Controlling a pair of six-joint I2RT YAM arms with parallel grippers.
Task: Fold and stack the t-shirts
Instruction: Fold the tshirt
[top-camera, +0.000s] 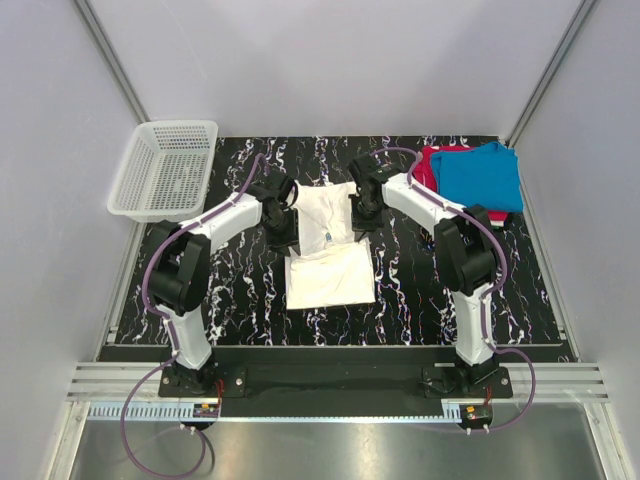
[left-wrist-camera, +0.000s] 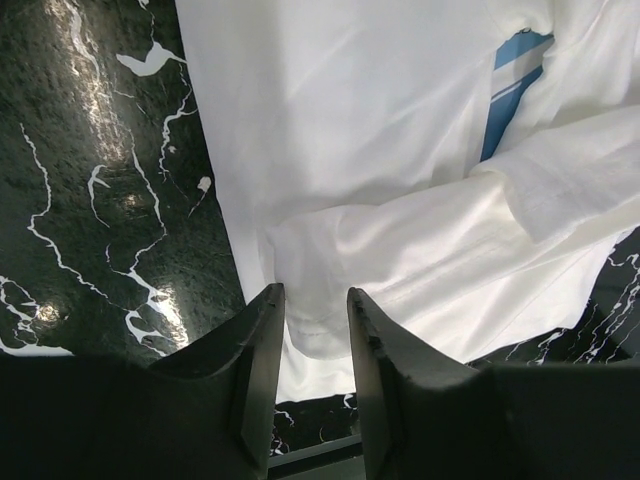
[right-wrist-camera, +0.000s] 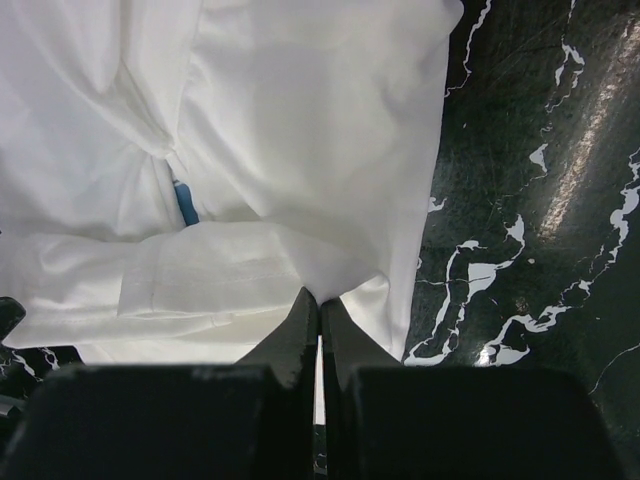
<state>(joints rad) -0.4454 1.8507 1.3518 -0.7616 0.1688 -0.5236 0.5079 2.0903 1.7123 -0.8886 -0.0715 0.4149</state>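
Note:
A white t-shirt (top-camera: 330, 268) lies partly folded on the black marbled table (top-camera: 240, 290), its upper part bunched between the two arms. My left gripper (top-camera: 283, 238) is at the shirt's left edge. In the left wrist view its jaws (left-wrist-camera: 315, 292) stand narrowly apart, with the shirt's hem (left-wrist-camera: 310, 335) in the gap between them. My right gripper (top-camera: 362, 225) is at the shirt's right edge. It is shut (right-wrist-camera: 320, 298) on a pinched fold of the white t-shirt (right-wrist-camera: 300, 150). A blue strip of print (left-wrist-camera: 510, 80) shows among the folds. A blue t-shirt (top-camera: 485, 175) lies folded on a red one (top-camera: 430, 163) at the back right.
A white mesh basket (top-camera: 165, 170) stands at the table's back left corner. Grey walls close in the back and both sides. Metal rails (top-camera: 330, 385) run along the near edge by the arm bases.

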